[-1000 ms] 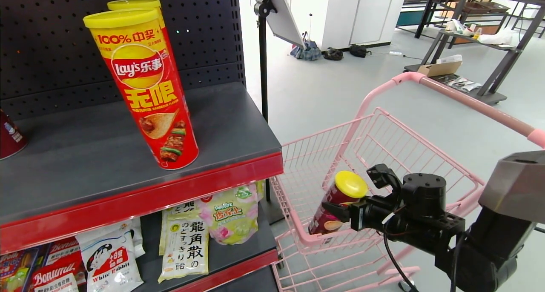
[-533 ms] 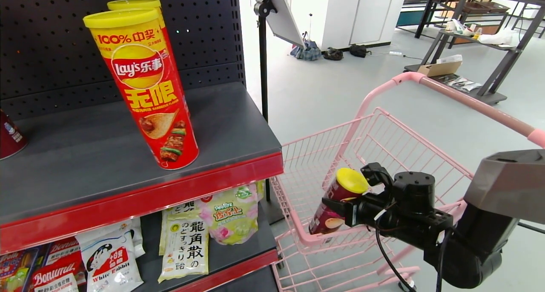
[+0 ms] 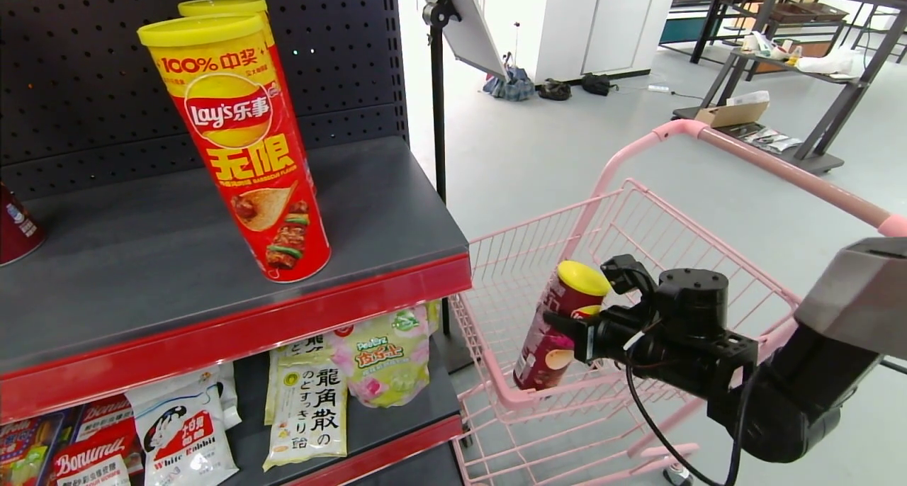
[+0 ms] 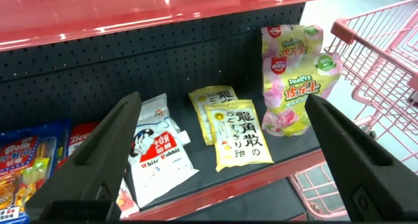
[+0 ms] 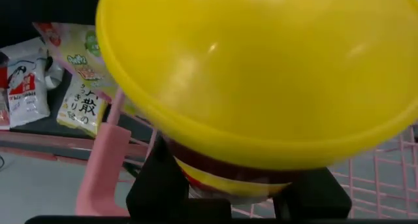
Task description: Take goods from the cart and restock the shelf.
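Clamping the glossy cylindrical can below its round yellow plastic lid, the right gripper holds it inside the pink wire cart; the left gripper gapes wide, empty.

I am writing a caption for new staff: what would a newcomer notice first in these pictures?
First, the tall red chip canister with its yellow lid, standing near the front of the grey upper shelf. Next, the right gripper, shut on a tilted dark red chip canister with a yellow lid, at the shelf-side corner of the pink wire cart.
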### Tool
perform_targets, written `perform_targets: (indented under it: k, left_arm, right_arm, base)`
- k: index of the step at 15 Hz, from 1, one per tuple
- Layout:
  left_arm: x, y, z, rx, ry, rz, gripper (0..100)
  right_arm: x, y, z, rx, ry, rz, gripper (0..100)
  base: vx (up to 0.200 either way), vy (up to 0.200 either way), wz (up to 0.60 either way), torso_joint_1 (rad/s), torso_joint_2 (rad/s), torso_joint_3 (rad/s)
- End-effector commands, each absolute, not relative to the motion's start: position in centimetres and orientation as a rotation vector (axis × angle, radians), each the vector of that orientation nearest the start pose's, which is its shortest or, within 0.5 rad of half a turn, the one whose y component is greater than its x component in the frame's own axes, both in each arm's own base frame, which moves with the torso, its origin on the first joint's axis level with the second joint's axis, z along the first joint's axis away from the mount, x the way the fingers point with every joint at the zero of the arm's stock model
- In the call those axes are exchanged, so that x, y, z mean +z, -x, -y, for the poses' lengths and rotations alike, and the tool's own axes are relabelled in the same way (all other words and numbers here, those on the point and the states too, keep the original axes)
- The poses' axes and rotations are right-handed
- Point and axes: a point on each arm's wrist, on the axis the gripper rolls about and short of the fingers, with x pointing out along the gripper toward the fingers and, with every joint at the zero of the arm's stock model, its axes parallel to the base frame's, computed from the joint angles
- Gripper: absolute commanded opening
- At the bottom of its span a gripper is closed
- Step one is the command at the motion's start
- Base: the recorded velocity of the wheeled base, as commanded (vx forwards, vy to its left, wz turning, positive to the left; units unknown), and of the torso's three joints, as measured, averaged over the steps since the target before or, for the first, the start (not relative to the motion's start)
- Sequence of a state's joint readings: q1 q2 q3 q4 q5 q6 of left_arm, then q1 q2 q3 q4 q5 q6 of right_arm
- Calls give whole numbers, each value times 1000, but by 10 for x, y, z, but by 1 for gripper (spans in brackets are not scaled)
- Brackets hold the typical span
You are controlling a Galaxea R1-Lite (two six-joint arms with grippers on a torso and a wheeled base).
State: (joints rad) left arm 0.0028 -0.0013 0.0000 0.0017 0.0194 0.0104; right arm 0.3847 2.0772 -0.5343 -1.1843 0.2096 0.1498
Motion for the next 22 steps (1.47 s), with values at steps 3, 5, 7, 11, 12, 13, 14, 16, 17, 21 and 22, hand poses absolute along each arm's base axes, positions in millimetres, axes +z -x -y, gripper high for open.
perform_targets:
  k: [3,5,7,11,12,13,14,16,17,21,22]
  left_arm:
    - [75,23,0,23,-9,-2,100]
    - [75,23,0,23,-9,-2,100]
    - [75,23,0,23,-9,-2,100]
    - [75,23,0,23,-9,-2,100]
    - [75,23,0,23,-9,-2,100]
    - [75,23,0,23,-9,-2,100]
    - [75,23,0,23,-9,-2,100]
    - [75,23,0,23,-9,-2,100]
    - [75,23,0,23,-9,-2,100]
    - [75,23,0,23,-9,-2,100]
    - [75,23,0,21,-9,-2,100]
  right_arm:
    - [210,-295,-112,548,-79,-179,0]
    - [247,-270,-101,543,-25,-152,0]
    - [273,-217,-77,309,68,-175,0]
    - [249,-76,-25,250,85,-232,0]
    - [238,-61,-16,186,83,-224,0]
    - [230,-52,-11,143,81,-229,0]
    - [226,-46,-8,109,79,-232,0]
    - [219,-38,-5,70,86,-227,0]
    - [218,-36,-4,59,84,-221,0]
    - [217,-32,-2,36,80,-213,0]
    - [217,-32,-2,39,81,-215,0]
  base:
    - [0,0,0,0,0,0]
    - [0,0,0,0,0,0]
    - [0,0,0,0,0,0]
    - [0,0,0,0,0,0]
    - [0,0,0,0,0,0]
    - [0,0,0,0,0,0]
    - [0,0,0,0,0,0]
    - [0,0,0,0,0,0]
    - [0,0,0,0,0,0]
    - [0,0,0,48,-155,-107]
    - [0,0,0,139,-466,-310]
